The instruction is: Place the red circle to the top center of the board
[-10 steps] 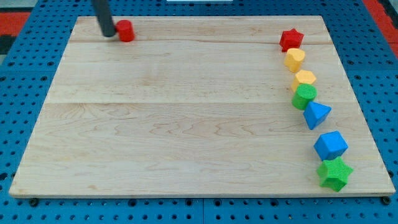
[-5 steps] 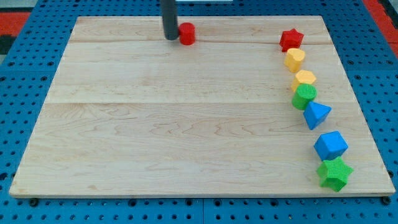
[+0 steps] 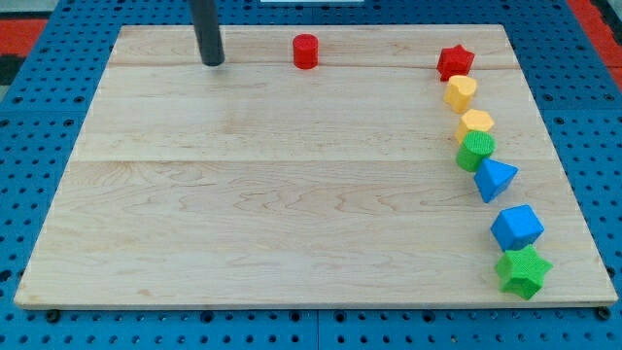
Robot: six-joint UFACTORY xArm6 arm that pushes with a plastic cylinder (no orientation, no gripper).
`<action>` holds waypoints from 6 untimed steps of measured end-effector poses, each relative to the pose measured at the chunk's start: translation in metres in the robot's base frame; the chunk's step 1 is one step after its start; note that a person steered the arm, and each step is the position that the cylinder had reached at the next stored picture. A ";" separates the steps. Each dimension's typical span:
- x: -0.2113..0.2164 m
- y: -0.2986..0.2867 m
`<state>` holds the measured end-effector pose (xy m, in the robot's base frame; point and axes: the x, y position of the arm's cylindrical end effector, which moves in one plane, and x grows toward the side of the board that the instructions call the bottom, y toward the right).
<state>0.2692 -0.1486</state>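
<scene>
Though it stands alone, the red circle [image 3: 306, 51] is easy to read: a short upright cylinder near the view's top edge of the wooden board [image 3: 272, 214], about midway across. My tip [image 3: 213, 61] rests on the board well to the view's left of it, apart from it and touching no block; the rod rises out of the view's top, so its upper length is cut off. I have no jaws to speak of, only this straight dark rod, so nothing is held. Down the view's right side runs a loose column of seven blocks: one red star [image 3: 455, 61] at the top, two yellow blocks [image 3: 461, 92] [image 3: 475, 123] whose shapes I cannot quite make out, one round green block [image 3: 476, 150], one blue triangular block [image 3: 495, 179], one blue block [image 3: 516, 227] of angular shape, and one green star [image 3: 523, 271] lowest. Several touch their neighbours. I can read no writing or labels anywhere. Under the board lies the blue pegboard worktop [image 3: 39, 117], with a red patch [image 3: 598, 19] at the top right corner, cut off by the frame.
</scene>
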 end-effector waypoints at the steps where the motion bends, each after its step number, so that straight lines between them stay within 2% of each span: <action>1: 0.004 -0.015; 3: 0.017 0.018; 6: 0.010 0.130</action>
<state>0.2796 -0.0190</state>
